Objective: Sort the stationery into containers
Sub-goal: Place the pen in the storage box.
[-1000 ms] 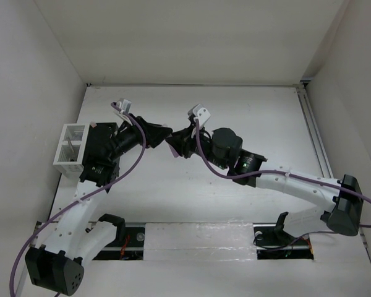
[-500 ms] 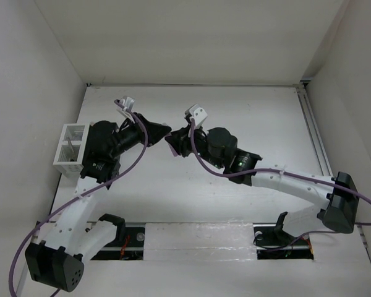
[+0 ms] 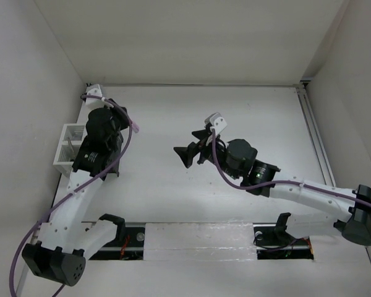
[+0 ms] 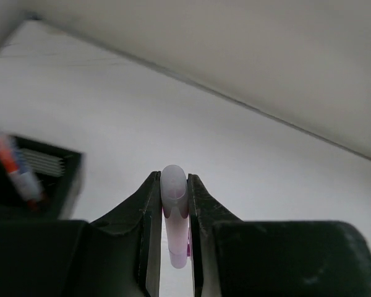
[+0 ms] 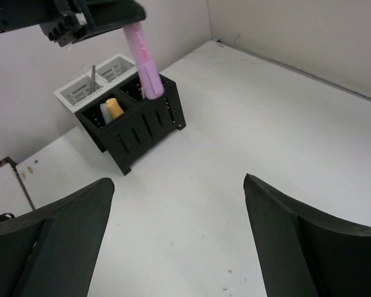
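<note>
One stubby pink highlighter (image 5: 142, 52) sits pinched in the left hand (image 4: 173, 185) near a slatted black box (image 5: 151, 120) — right hand (image 5: 178, 185) wide.

2 slatted boxes: 1 white box (image 5: 80, 93), 1 black box (image 5: 148, 127). 1 pink-purple highlighter (image 5: 145, 62), 1 orange highlighter (image 5: 114, 108), 1 pale blue piece (image 5: 104, 114), 1 thin grey stick (image 5: 93, 73).

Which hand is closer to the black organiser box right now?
Left. The left hand holds a pink highlighter close above the black organiser box; the right hand is open at mid-table, well apart.
</note>
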`<state>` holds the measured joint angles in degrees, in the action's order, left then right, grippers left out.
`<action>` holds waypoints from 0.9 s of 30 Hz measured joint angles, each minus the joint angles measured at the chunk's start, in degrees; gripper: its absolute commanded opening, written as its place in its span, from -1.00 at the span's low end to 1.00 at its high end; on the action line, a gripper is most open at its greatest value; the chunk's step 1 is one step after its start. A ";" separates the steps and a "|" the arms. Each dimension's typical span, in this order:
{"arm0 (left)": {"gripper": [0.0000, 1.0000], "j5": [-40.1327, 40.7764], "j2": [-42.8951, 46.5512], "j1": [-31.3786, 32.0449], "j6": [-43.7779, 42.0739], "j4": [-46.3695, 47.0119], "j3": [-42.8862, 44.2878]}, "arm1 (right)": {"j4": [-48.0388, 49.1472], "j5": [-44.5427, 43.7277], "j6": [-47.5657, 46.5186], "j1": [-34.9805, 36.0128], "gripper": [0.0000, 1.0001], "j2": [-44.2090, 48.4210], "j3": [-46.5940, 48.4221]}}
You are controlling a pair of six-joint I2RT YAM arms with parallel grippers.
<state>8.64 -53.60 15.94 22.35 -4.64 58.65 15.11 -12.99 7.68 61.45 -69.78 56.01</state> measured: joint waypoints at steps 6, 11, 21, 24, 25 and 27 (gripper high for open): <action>-1.00 28.04 -6.23 -5.27 4.26 -9.81 0.55 | -0.11 -2.29 -0.92 0.04 0.87 5.62 -5.68; -1.00 42.38 -9.18 -6.43 7.39 -14.19 1.70 | -0.11 -2.71 -1.36 -0.28 0.90 7.87 -9.14; -1.00 49.62 -7.67 -6.43 7.39 -8.00 -3.43 | -0.76 0.39 -1.92 -4.70 0.90 12.57 -15.06; -1.00 48.35 -5.77 -6.43 4.13 -2.73 -7.52 | -0.37 2.69 -1.86 -7.32 0.90 15.15 -16.44; -1.00 48.06 -5.62 -6.43 2.99 -1.25 -8.20 | -0.33 3.41 -1.84 -7.91 0.90 15.80 -16.79; -1.00 47.39 -5.81 -6.43 1.18 1.42 -8.79 | -0.11 4.87 -1.64 -9.11 0.90 16.65 -17.49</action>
<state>56.03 -59.42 9.52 23.53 -3.22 49.87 15.00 -8.12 6.04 52.34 -53.12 38.52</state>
